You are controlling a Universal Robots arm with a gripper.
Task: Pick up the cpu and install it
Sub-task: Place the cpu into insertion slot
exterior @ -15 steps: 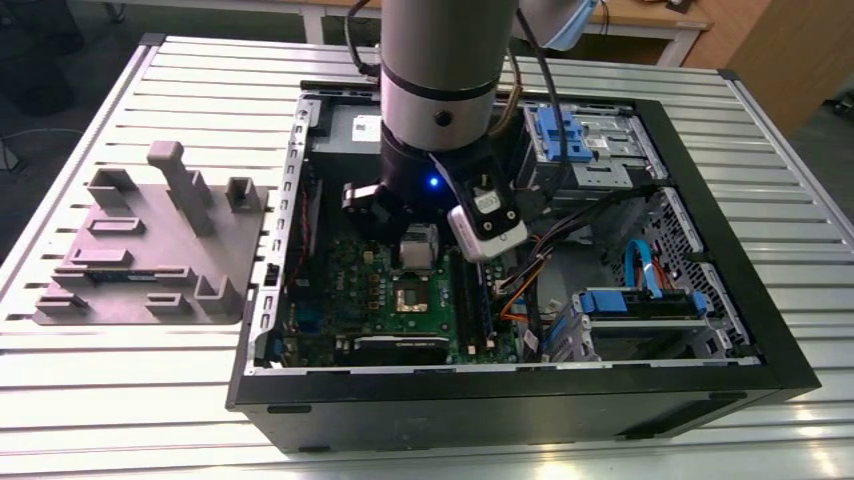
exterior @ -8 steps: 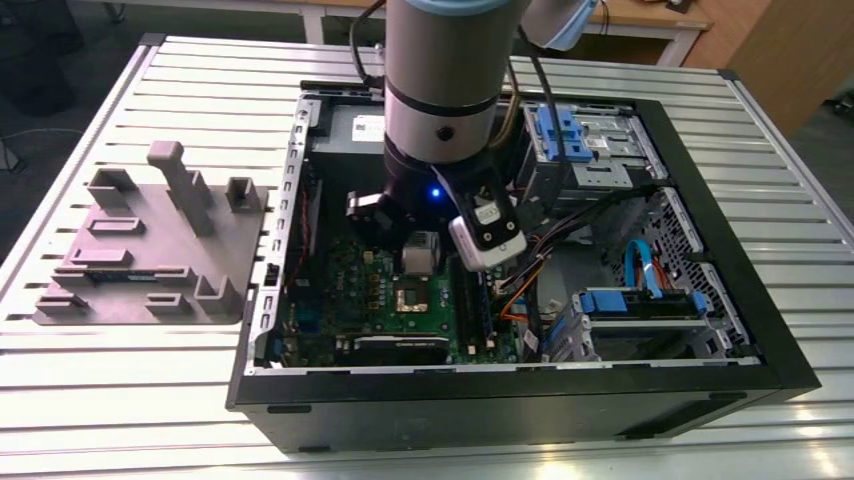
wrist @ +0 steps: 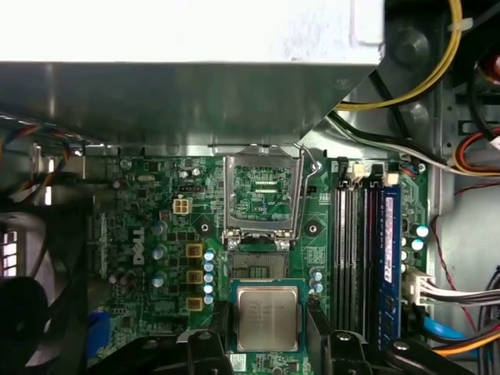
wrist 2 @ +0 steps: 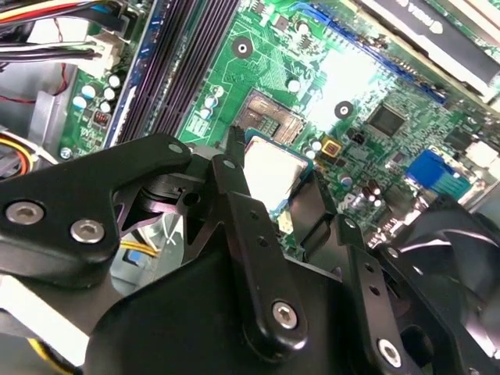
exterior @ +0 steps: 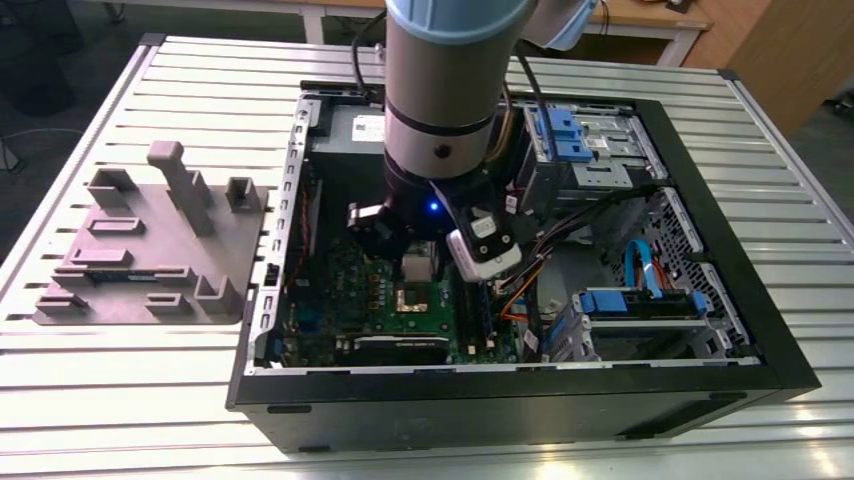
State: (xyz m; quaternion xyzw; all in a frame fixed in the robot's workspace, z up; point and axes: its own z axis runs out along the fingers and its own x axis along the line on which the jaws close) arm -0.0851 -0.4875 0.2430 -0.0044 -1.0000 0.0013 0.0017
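**Worktop**: slatted metal surface carrying all items below.

**Computer case**: black tower lying on its side with the side panel off. It takes up the middle of the worktop and reaches toward the edge on the exterior view's right.

**Fixture plate**: grey moulded holder with upright posts. It sits near the worktop edge on the exterior view's left, apart from the case.

**Motherboard**: green board lying flat inside the case.

**Socket**: square recess with its contacts exposed. Its metal load plate is swung open beside it.

**Memory slots**: long black rows just beside the socket, with one blue module seated.

**Grey metal box**: fills the case end beyond the load plate. Yellow and black cables run next to it.

**Arm and gripper**: the arm reaches down into the case. The gripper is pinching the cpu, with one black finger against each of two opposite edges.

**Cpu**: silver-grey top with a thin green rim, held flat between the fingers.
- In the first wrist view it sits right at the socket's edge, on the side away from the load plate.
- The exterior view shows the cpu above the board and not seated.
- The second wrist view shows the cpu next to the open socket.
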